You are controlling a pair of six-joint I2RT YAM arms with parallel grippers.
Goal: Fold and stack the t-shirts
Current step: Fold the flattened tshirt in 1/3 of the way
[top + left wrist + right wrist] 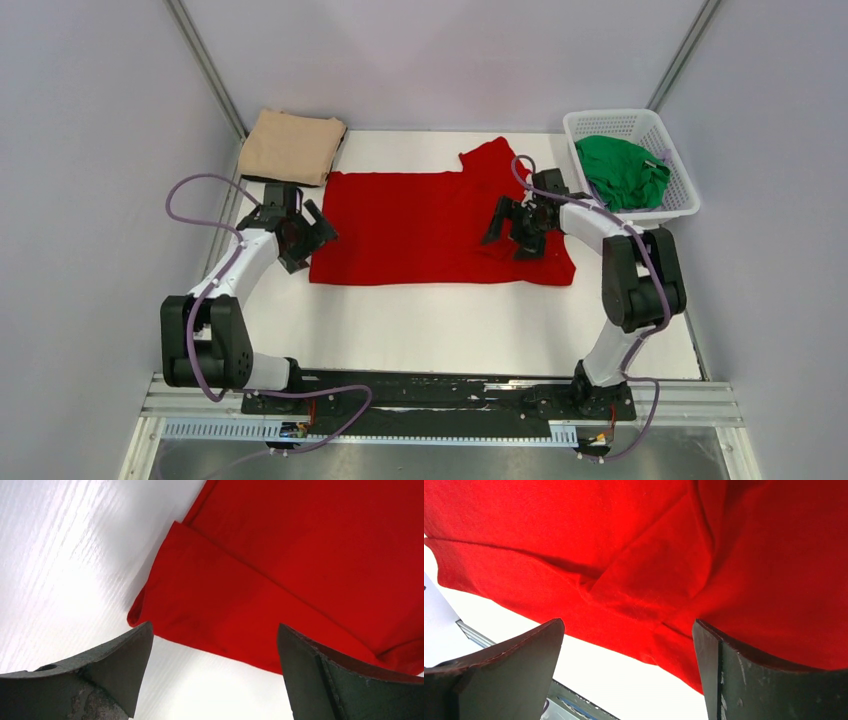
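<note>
The red t-shirt [420, 225] lies spread flat on the white table, one sleeve sticking up at its far right. My left gripper [312, 232] is open and empty just off the shirt's left edge; the left wrist view shows the shirt's folded near corner [210, 610] ahead of the jaws. My right gripper [513, 232] is open and empty above the shirt's near right part; the right wrist view shows wrinkled red cloth [649, 575]. The tan t-shirt [292, 146] lies folded at the far left. The green t-shirt [622, 170] is crumpled in the basket.
The white lattice basket [680, 190] stands at the far right of the table. Grey walls close in both sides. The arms' mounting rail [440, 395] runs along the near edge.
</note>
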